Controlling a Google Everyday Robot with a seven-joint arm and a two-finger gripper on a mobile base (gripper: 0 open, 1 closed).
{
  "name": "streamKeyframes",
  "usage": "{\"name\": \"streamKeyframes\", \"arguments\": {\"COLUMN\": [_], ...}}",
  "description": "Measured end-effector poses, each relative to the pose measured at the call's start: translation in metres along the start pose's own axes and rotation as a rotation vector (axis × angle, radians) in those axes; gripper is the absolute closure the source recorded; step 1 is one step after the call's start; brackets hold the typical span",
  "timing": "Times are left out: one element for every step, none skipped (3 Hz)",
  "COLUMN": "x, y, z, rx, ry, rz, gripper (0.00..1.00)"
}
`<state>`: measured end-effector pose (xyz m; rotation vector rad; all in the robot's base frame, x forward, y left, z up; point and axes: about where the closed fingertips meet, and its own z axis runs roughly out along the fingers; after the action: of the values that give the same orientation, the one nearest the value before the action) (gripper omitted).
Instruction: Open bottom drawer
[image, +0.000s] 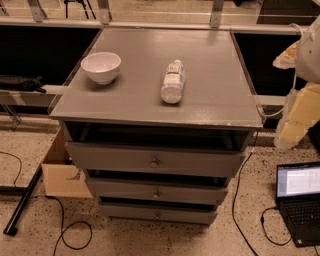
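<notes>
Camera view: pincer (289, 135) at right edge, open and empty; it should drop to the bottom drawer (125, 211)'s knob (158, 215) and pull straight out.

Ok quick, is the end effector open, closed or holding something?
End effector: at the right edge, away from the bottom drawer; open, holding nothing.

Arm (309, 52): comes in at the upper right edge of the frame, white and rounded at the top, only partly in view.
Lower arm: a pale yellow section slants down and slightly left along the right edge.
Gripper (287, 136): right side of the frame at mid-height, pointing down.
Contact: gripper hangs in the air, touching nothing.
</notes>
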<state>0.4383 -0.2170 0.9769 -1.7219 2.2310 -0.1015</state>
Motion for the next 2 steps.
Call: {"name": "streamKeyframes", "arguments": {"x": [0.003, 0.013], "y": [-0.001, 0.001], "z": [0.0, 0.004], "rx": [0.003, -0.003], "ry": [0.001, 0.009], "rz": [0.007, 0.03], "gripper": [0.0, 0.0]}}
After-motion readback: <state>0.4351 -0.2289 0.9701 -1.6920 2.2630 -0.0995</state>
